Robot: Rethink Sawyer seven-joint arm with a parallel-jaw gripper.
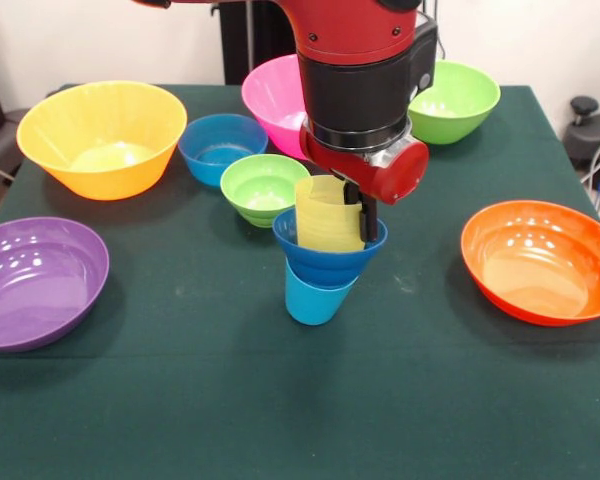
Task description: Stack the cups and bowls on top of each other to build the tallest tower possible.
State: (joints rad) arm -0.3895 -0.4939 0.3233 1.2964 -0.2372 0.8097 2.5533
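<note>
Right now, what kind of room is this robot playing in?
Probably a robot lab or test room, not a kitchen. A red robot arm works at a table with a dark green cloth, empty toy-bright plastic bowls like the orange bowl are spread out, and cables hang at the side.

The tool [360, 215] hangs over the stack at the middle of the counter [180, 400]; a yellow cup [326, 215] stands tilted in the dark blue bowl [325, 262], which sits in the blue cup [315, 298]. A black finger [366, 222] lies against the yellow cup's side; a lime bowl [262, 187] stands just behind the stack.
</note>
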